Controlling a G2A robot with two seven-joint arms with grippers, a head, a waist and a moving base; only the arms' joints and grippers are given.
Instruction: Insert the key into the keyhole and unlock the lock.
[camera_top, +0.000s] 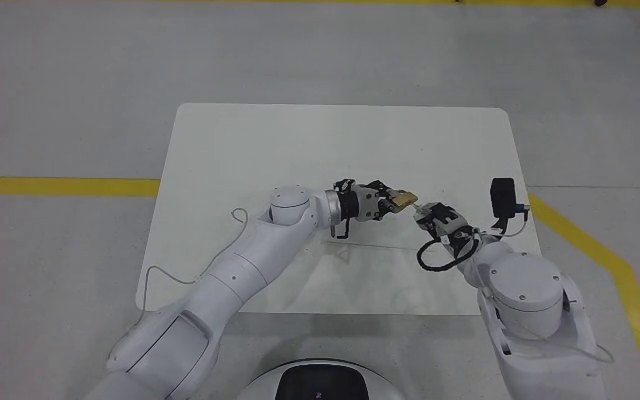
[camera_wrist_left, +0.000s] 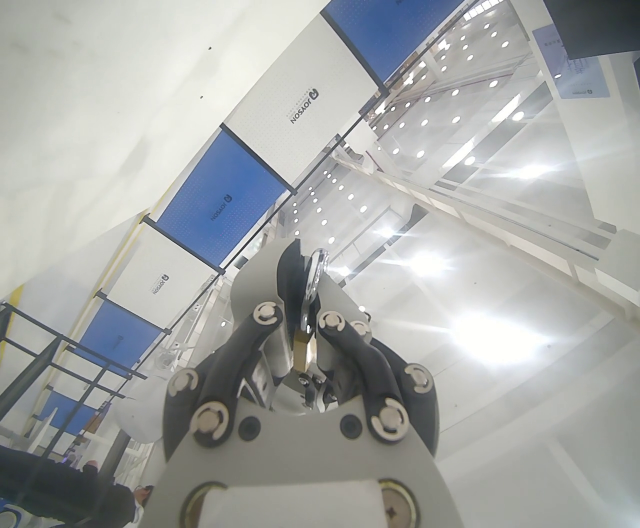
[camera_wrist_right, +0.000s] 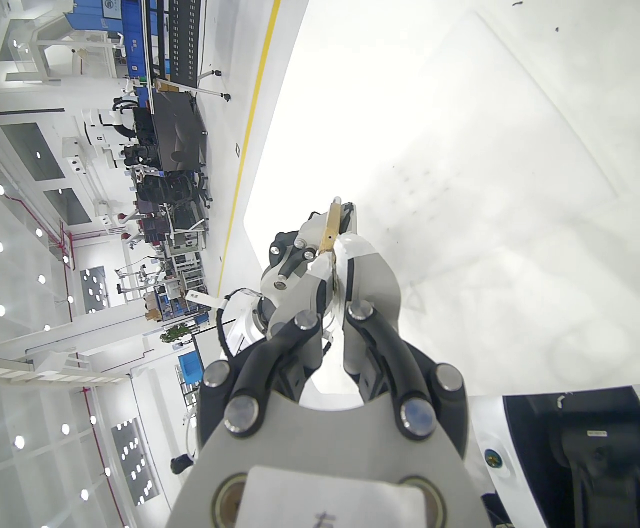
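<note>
Above table (camera_top: 250, 150), right of centre: lock (camera_wrist_right: 331, 227) clamped in left gripper (camera_wrist_left: 309, 282); key (camera_wrist_right: 335, 280) pinched in right gripper (camera_top: 428, 212), tip at lock's brass body.

Arms angled inward, left claw (camera_top: 397, 201) clamped, right claw (camera_top: 425, 211) clamped, tips facing each other, nearly touching

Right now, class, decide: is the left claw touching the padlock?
Touching. The left wrist view shows the left claw shut on the padlock, pressing it from both sides with no gap.
</note>
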